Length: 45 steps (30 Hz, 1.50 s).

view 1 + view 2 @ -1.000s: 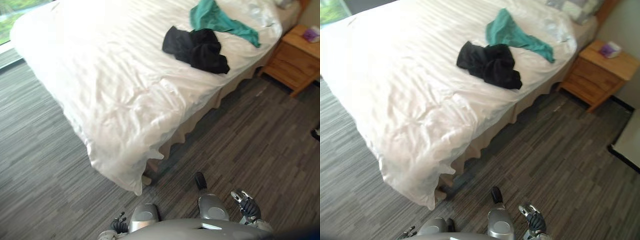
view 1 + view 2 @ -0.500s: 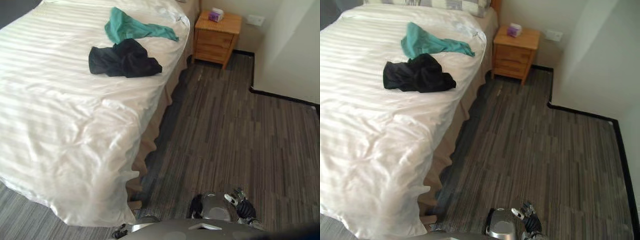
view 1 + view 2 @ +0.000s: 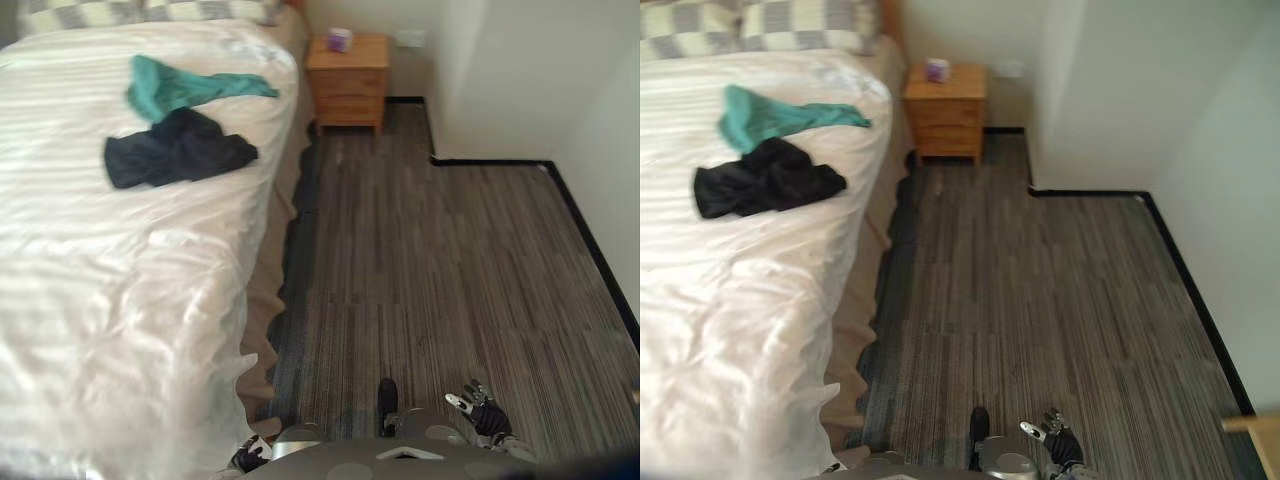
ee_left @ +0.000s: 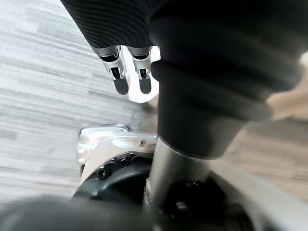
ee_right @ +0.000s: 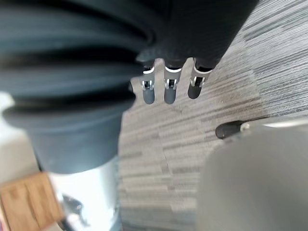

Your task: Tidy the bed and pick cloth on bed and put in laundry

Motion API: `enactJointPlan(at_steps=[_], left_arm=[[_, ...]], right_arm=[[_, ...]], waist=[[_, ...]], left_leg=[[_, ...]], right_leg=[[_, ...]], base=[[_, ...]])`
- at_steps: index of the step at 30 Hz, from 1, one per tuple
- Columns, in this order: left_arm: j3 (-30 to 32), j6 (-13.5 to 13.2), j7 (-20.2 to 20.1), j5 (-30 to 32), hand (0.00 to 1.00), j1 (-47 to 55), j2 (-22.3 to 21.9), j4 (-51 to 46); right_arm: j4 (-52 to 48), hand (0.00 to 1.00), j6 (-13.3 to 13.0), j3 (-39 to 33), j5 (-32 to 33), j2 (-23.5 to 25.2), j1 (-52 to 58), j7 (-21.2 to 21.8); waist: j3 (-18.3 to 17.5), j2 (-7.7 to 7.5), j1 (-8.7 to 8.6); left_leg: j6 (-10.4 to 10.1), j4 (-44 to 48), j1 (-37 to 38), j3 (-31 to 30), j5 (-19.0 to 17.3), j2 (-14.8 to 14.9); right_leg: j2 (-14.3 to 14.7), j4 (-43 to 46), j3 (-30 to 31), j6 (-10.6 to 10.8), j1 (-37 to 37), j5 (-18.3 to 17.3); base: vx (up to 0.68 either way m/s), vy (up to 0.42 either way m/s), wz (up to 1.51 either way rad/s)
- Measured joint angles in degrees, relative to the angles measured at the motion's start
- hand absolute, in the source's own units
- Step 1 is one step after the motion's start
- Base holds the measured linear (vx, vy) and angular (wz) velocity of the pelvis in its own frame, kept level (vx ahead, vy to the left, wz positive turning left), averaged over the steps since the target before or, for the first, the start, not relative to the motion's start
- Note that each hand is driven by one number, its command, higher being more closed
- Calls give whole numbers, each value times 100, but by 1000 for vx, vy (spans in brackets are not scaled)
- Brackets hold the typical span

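Observation:
A crumpled black cloth (image 3: 175,150) lies on the white bed (image 3: 90,300), with a teal cloth (image 3: 180,85) just beyond it, nearer the checked pillows (image 3: 750,25). Both hands hang low by my sides, far from the bed's cloths. My left hand (image 3: 247,455) shows at the bottom edge beside the bed's drooping corner, and its fingers (image 4: 130,72) hang straight over the floor. My right hand (image 3: 482,410) hangs over the striped floor, its fingers (image 5: 166,86) relaxed and holding nothing.
A wooden nightstand (image 3: 347,68) with a small purple object (image 3: 339,39) on it stands at the bed's head by the wall. White walls with black skirting (image 3: 590,250) bound the grey striped floor (image 3: 430,270) on the right. A wooden corner (image 3: 1255,435) shows at lower right.
The camera has swung right: the bed has slid toward the left of the view, and the wall, nightstand and open floor have come in. The cloths lie as before. Both hands still hang low.

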Motion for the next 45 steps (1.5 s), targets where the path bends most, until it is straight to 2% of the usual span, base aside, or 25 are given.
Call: enactJointPlan(at_steps=[1, 7, 11, 14, 15, 16, 17, 19, 21, 22, 23, 25, 26, 28, 29, 31, 34, 36, 37, 38, 40, 41, 42, 44, 45], left_arm=[[-46, 713, -146, -212, 0, -177, 156, 229], [-51, 714, -140, -221, 0, -170, 157, 229], [-125, 699, -103, -438, 0, -160, 187, 224], [-239, 663, 31, -502, 0, -176, 224, 197], [-294, 647, 81, -507, 0, -198, 252, 185], [-318, 636, 143, -570, 0, -200, 300, 149], [-322, 636, 164, -639, 0, -202, 321, 142], [-329, 632, 275, -728, 0, -231, 325, 81], [-325, 591, 307, -886, 0, -283, 280, 78], [-240, 498, 351, -998, 0, -295, 276, 10], [-138, 378, 230, -1170, 0, -189, 239, -269], [91, 247, 245, -1225, 0, 7, 66, -670], [155, 236, 247, -1237, 0, 30, 32, -722], [185, 174, 207, -1330, 0, 26, 1, -838], [187, 162, 195, -1332, 0, 20, 6, -920], [250, 173, 46, -1341, 0, 57, 34, -928], [262, 193, -6, -1474, 0, 52, 49, -875], [368, 180, -34, -1634, 0, -22, -3, -713], [441, 165, -146, -1755, 0, -76, 11, -682], [465, 155, -189, -1800, 0, -48, 5, -684], [487, 142, -379, -1874, 0, -3, -1, -701], [506, 158, -457, -1968, 0, -24, 41, -743], [517, 174, -483, -1961, 0, -14, 55, -752], [557, 303, -484, -1798, 0, -53, 83, -723], [543, 337, -481, -1706, 0, -62, 144, -690]], right_arm=[[359, 0, 170, -42, 108, 84, 164, -231], [356, 0, 180, -41, 125, 91, 165, -259], [307, 0, 325, -66, 324, 155, 165, -417], [181, 0, 456, -165, 585, 213, 140, -574], [82, 0, 495, -175, 694, 228, 121, -608], [15, 0, 518, -176, 782, 273, 105, -660], [-34, 0, 534, -171, 845, 293, 56, -682], [-258, 0, 630, -151, 967, 264, -141, -669], [-413, 0, 671, -104, 963, 150, -142, -583], [-399, 0, 710, -3, 959, 81, -162, -543], [-360, 0, 748, 80, 958, -6, -141, -511], [-362, 0, 758, 90, 968, -55, -58, -512], [-375, 0, 756, 92, 968, -58, -58, -508], [-389, 0, 734, 88, 957, -62, -80, -489], [-394, 0, 742, 84, 922, -26, -122, -461], [-409, 0, 786, 45, 900, 50, -130, -434], [-231, 0, 829, -150, 891, 83, -68, -431], [-123, 0, 826, -143, 791, 46, -52, -435], [-113, 0, 815, -133, 726, 46, -66, -437], [-112, 0, 805, -122, 663, 47, -93, -444], [-81, 0, 801, -66, 546, 37, -151, -488], [15, 0, 809, -76, 455, 79, -329, -523], [45, 0, 813, -93, 452, 91, -394, -526], [22, 0, 825, -135, 451, 156, -530, -515], [8, 0, 845, -120, 451, 228, -536, -499]], waist=[[-179, -187, -115], [-183, -194, -123], [-188, -220, -124], [-100, -264, -153], [-42, -301, -160], [22, -332, -150], [22, -372, -149], [72, -360, -155], [214, -244, -220], [365, -154, -275], [504, -112, -268], [630, -105, -207], [647, -133, -194], [679, -189, -12], [694, -213, 107], [770, -296, 146], [817, -300, 144], [884, -254, 151], [929, -331, 207], [942, -358, 228], [919, -462, 253], [841, -580, 317], [823, -600, 348], [803, -624, 353], [732, -653, 317]], left_leg=[[-192, -358, 396, -512, 291, -343], [-183, -411, 372, -512, 300, -343], [-171, -407, 236, -470, 368, -336], [-347, -401, 169, -131, 466, -255], [-364, -392, 170, -11, 458, -233], [-485, -319, 61, 79, 360, -235], [-535, -222, -34, 141, 252, -221], [-581, 119, -334, 526, -22, -37], [-825, 537, -470, 721, -175, 242], [-758, 1706, -957, 710, -55, 539], [-523, 3124, -1594, 476, 348, 873], [-596, 4234, -2177, -49, 186, 809], [-599, 4322, -2270, -121, 150, 718], [-605, 4095, -2469, -169, 125, 449], [-595, 3595, -2565, -91, 125, 315], [-515, 2542, -2698, 186, 248, 81], [-516, 859, -2816, 359, 1092, -87], [-495, 200, -2800, 475, 1530, 17], [-284, 346, -2800, 618, 1855, 39], [-142, 512, -2814, 720, 1928, 22], [399, 1332, -3089, 990, 1526, -96], [695, 1809, -3248, 1192, 1020, -241], [816, 1918, -3264, 1246, 825, -312], [1037, 2114, -3153, 1235, 407, -532], [1064, 2067, -2954, 1167, 218, -715]], right_leg=[[-248, -878, 96, 239, 676, 361], [-270, -876, 0, 238, 658, 351], [-331, -823, -201, 220, 532, 325], [-484, 46, -548, 225, 94, -149], [-625, 640, -779, 212, -149, -497], [-826, 1245, -1040, 133, -457, -828], [-897, 1478, -1112, 93, -623, -932], [-915, 2036, -1128, -1, -1114, -1230], [-816, 2109, -1162, -54, -1159, -1453], [-732, 2088, -1179, -87, -1119, -1558], [-643, 1910, -1197, -145, -904, -1571], [-609, 1730, -1120, -337, -358, -1666], [-609, 1700, -1075, -329, -213, -1716], [-560, 1602, -868, -311, 133, -1757], [-511, 1513, -709, -303, 318, -1777], [-498, 1299, -512, -240, 693, -1815], [-517, 970, -409, -22, 1194, -1932], [-528, 903, -388, 227, 1487, -2113], [-687, 936, -337, 327, 1624, -2357], [-770, 950, -285, 340, 1677, -2470], [-1135, 902, -292, 323, 1785, -2803], [-1474, 860, -328, 427, 1814, -2907], [-1560, 1048, -306, 611, 1807, -2834], [-1954, 2681, -388, 1156, 1211, -2557], [-2217, 4148, -329, 1228, 580, -1985]], base=[[-1, 7, -6], [1, 1, 3], [23, 13, 11], [-6, -17, 16], [-30, -57, 6], [-46, -74, -7], [-39, -101, -41], [56, -168, -62], [167, -190, -16], [217, -199, 13], [241, -187, 11], [358, -153, 1], [422, -115, -25], [309, -60, -65], [375, -22, -78], [444, 8, -64], [403, 79, -25], [377, 208, -26], [386, 267, -35], [445, 315, -30], [510, 357, -14], [574, 377, -23], [616, 346, -26], [595, 281, 7], [736, 376, 43]])
